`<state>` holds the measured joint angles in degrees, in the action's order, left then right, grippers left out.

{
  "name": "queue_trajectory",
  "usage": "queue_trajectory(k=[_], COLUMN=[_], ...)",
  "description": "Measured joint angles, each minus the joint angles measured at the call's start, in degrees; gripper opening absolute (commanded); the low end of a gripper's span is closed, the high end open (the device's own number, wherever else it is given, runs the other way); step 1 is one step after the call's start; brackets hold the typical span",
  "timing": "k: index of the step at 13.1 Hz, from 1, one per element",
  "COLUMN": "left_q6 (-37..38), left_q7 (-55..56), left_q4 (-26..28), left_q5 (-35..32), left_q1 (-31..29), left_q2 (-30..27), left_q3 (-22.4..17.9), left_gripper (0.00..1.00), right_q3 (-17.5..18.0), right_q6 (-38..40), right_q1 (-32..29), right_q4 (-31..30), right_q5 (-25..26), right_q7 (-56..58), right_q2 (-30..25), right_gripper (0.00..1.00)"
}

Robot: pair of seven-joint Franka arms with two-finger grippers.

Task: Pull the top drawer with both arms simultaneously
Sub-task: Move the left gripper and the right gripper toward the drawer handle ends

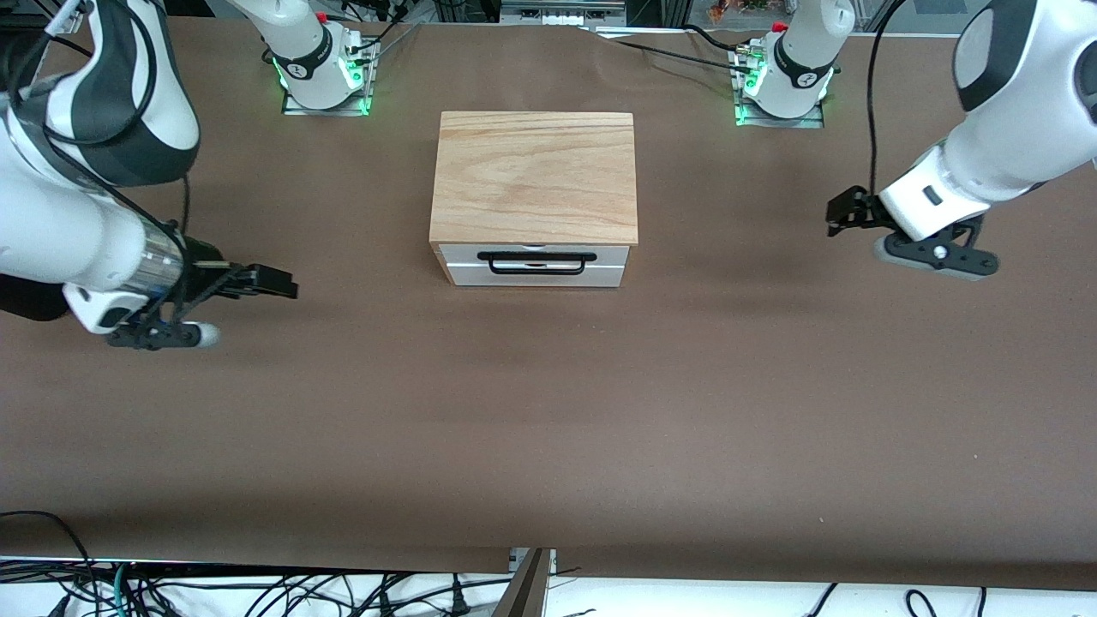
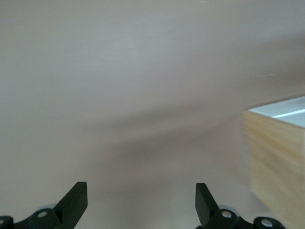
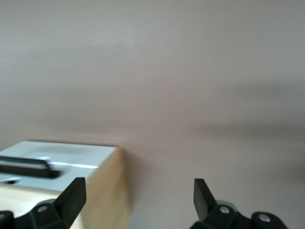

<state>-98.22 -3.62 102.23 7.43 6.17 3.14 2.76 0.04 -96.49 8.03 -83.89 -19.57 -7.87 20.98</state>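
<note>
The top drawer is closed, its white front under the cabinet's wooden top. Its thin black handle runs along the front. My left gripper is open and empty, in the air over the table toward the left arm's end, well apart from the cabinet. My right gripper is open and empty over the table toward the right arm's end, also apart from it. The left wrist view shows open fingertips and the cabinet's wooden side. The right wrist view shows open fingertips, the white front and the handle.
The brown table carries only the cabinet. Both arm bases stand at the edge farthest from the front camera. Cables lie past the table's near edge.
</note>
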Motion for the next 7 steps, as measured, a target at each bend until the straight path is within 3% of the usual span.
queue_trajectory(k=[7], left_q6=[-0.9], left_q7=[-2.8], left_q4=[-7.4], left_q5=[28.7], left_q1=[4.7], left_q2=[17.6], left_q3=[0.3], left_gripper=[1.0], right_q3=[-0.4], right_q6=[0.0], right_q1=[-2.9], right_q4=[-1.2], right_q5=[-32.7], right_q7=[15.2], right_q2=[11.7], right_gripper=[1.0])
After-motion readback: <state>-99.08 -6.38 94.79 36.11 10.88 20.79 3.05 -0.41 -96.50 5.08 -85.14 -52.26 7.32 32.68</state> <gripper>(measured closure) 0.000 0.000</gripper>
